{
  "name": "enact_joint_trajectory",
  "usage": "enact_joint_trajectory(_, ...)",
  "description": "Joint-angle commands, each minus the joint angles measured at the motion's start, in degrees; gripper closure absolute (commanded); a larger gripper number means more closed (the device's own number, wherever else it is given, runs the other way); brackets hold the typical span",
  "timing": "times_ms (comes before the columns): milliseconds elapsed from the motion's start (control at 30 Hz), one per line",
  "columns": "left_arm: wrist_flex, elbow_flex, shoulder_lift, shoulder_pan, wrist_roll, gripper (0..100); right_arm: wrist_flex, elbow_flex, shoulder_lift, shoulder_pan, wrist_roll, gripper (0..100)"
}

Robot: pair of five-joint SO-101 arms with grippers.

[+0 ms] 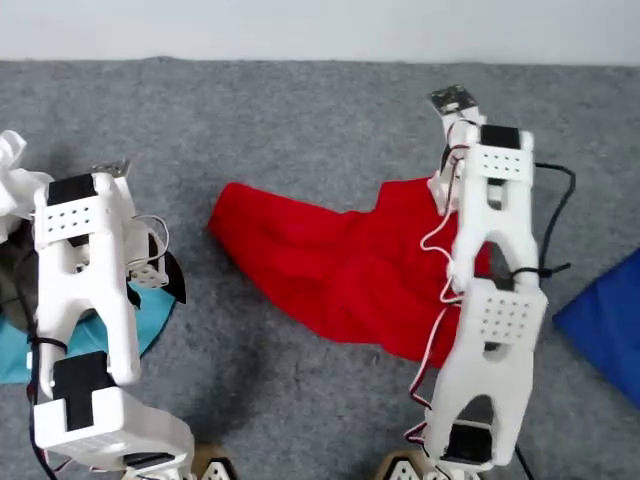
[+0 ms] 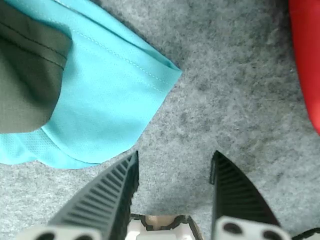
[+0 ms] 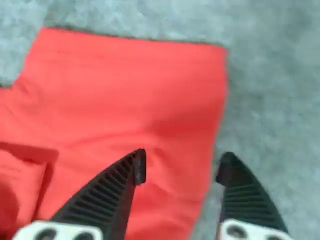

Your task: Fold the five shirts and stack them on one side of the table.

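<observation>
red shirt (image 1: 320,265), rumpled and unfolded, across the middle of the grey tabletop (image 1: 300,120). right jaws above its right-hand part, apart and holding nothing, straddling a straight edge of the cloth (image 3: 125,90): one finger (image 3: 115,190) over red fabric, the other (image 3: 240,190) over bare felt. contact with the cloth impossible to judge.

at the left side, a teal shirt (image 2: 110,100) flat on the felt with a dark olive shirt (image 2: 27,75) lying on top of it, and a white garment (image 1: 12,175) bunched at the edge behind them. left jaws apart, empty, over bare felt just beside the teal hem corner, not touching it.

blue shirt (image 1: 605,320) at the right edge, well apart from the red one.
</observation>
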Motion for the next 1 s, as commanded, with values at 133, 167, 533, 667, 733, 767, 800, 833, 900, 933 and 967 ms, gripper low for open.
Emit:
enact_joint_trajectory(133, 1.6, 0.0, -2.2, 0.1, -0.4, 78, 10.9, -22.5, 10.4, -0.6, 0.7, 92.0)
enact_joint_trajectory(167, 1.6, 0.0, -2.2, 0.1, -0.4, 78, 11.8, -24.6, 11.6, -0.5, 1.8, 93.8)
enact_joint_trajectory(533, 1.6, 0.0, -2.2, 0.1, -0.4, 78, 19.0, -42.3, 18.1, -0.4, 8.6, 98.9)
enact_joint_trajectory(667, 1.6, 0.0, -2.2, 0.1, -0.4, 78, 18.9, -45.5, 17.9, -0.3, 9.8, 99.0)
enact_joint_trajectory(733, 1.6, 0.0, -2.2, 0.1, -0.4, 78, 18.9, -47.0, 17.9, -0.3, 10.7, 99.0)
enact_joint_trajectory(767, 1.6, 0.0, -2.2, 0.1, -0.4, 78, 18.7, -47.4, 17.9, -0.3, 11.1, 99.0)
enact_joint_trajectory(800, 1.6, 0.0, -2.2, 0.0, -0.4, 78, 18.5, -47.6, 17.9, -0.3, 11.4, 99.0)
enact_joint_trajectory(833, 1.6, 0.5, -2.2, 0.0, -0.4, 78, 18.3, -47.6, 17.8, -0.5, 11.7, 99.0)
enact_joint_trajectory(900, 1.6, 1.8, -2.2, 0.1, -0.4, 78, 17.5, -47.7, 17.7, -0.7, 12.3, 99.0)
enact_joint_trajectory(933, 1.6, 2.6, -2.2, 0.1, -0.4, 78, 17.1, -48.0, 17.7, -0.7, 12.3, 99.0)
enact_joint_trajectory(967, 1.6, 3.3, -2.2, 0.1, -0.4, 78, 16.5, -48.4, 17.7, -0.6, 12.3, 99.0)
